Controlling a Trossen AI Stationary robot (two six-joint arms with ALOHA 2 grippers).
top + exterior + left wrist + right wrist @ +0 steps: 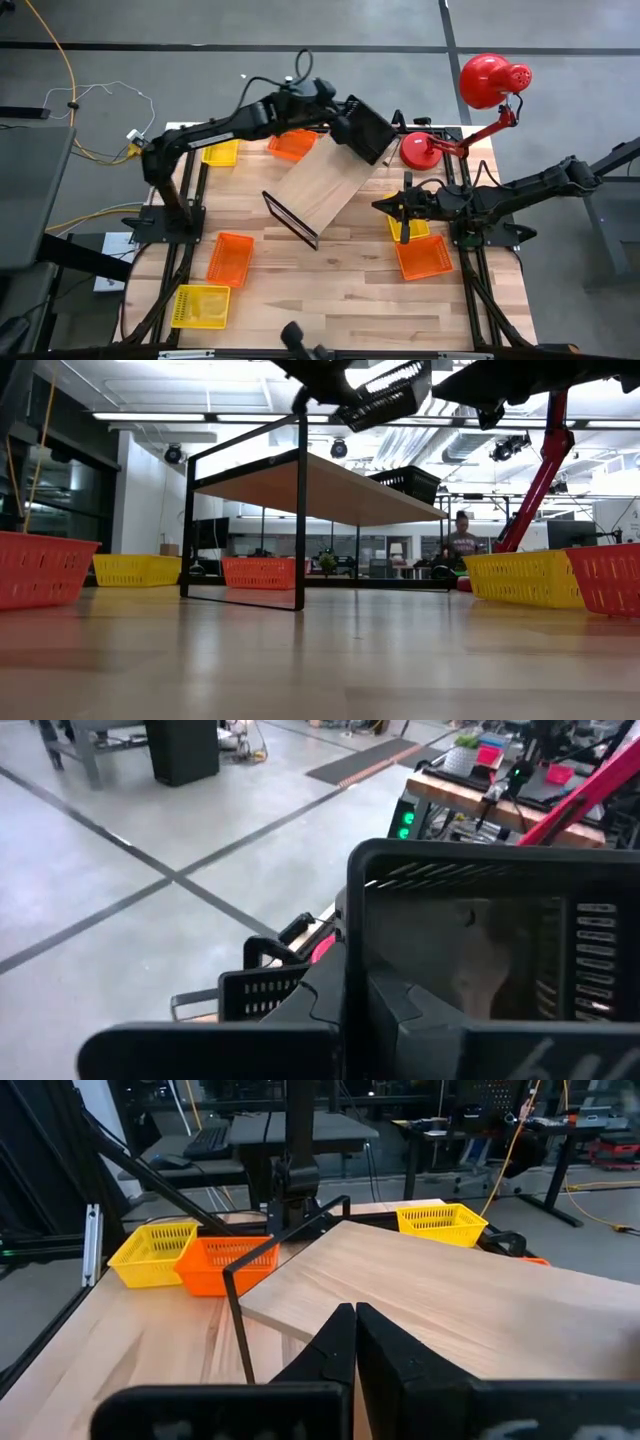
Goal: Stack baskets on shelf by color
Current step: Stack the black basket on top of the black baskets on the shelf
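The left tool (352,128) is reaching over the shelf's (325,185) far end, clamping a black basket (368,130). The right tool (385,205) is waiting fully closed, empty, beside the shelf's edge, an orange basket (424,256) nearby.

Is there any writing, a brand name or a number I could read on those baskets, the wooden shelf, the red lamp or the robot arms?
No readable text in any view except the brand name TROSSEN on the left arm.
Baskets, such as the orange basket: plain mesh, no label visible.
Shelf: bare wood, no marking.
Red lamp: no lettering visible.
Black basket held by the left gripper: no label visible.
Background desks and equipment in the wrist and low views: any print there is too small to read.
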